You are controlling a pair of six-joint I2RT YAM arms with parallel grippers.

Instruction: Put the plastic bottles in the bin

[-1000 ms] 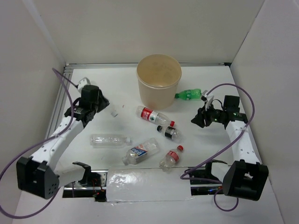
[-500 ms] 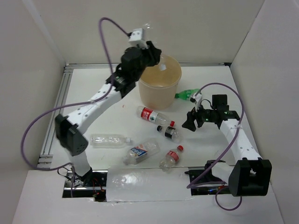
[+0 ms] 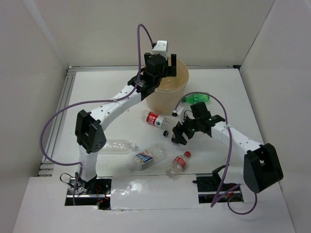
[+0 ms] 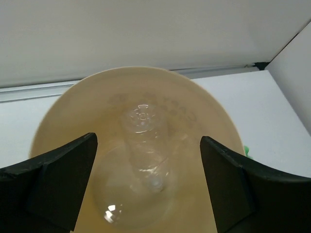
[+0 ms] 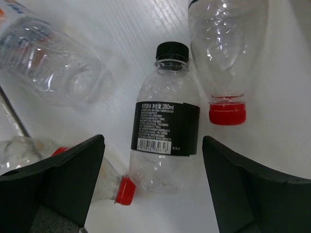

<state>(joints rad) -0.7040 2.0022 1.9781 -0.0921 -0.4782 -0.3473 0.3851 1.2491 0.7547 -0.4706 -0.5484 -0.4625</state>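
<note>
The tan bin [image 3: 183, 80] stands at the back of the table. My left gripper [image 3: 165, 67] hangs open right above it. In the left wrist view a clear bottle [image 4: 145, 141] lies loose inside the bin [image 4: 136, 73], below the open left gripper [image 4: 148, 143]. My right gripper [image 3: 178, 135] is open and low over a black-labelled bottle [image 5: 167, 126], which lies between its fingers untouched in the right wrist view, under the right gripper [image 5: 153, 143]. Other plastic bottles lie on the table: red-labelled [image 3: 155, 118], clear [image 3: 114, 144], blue-white labelled [image 3: 145, 158], red-capped [image 3: 177, 164], green [image 3: 197, 98].
White walls close in the table on three sides. A metal rail [image 3: 56, 126] runs along the left edge. A red-capped bottle [image 5: 226, 43] and a second red cap [image 5: 120, 189] lie close on either side of the black-labelled bottle.
My left arm swung from the table's left up over the bin and opened; a clear bottle now lies inside. My right gripper moved left over the black-labelled bottle and opened.
</note>
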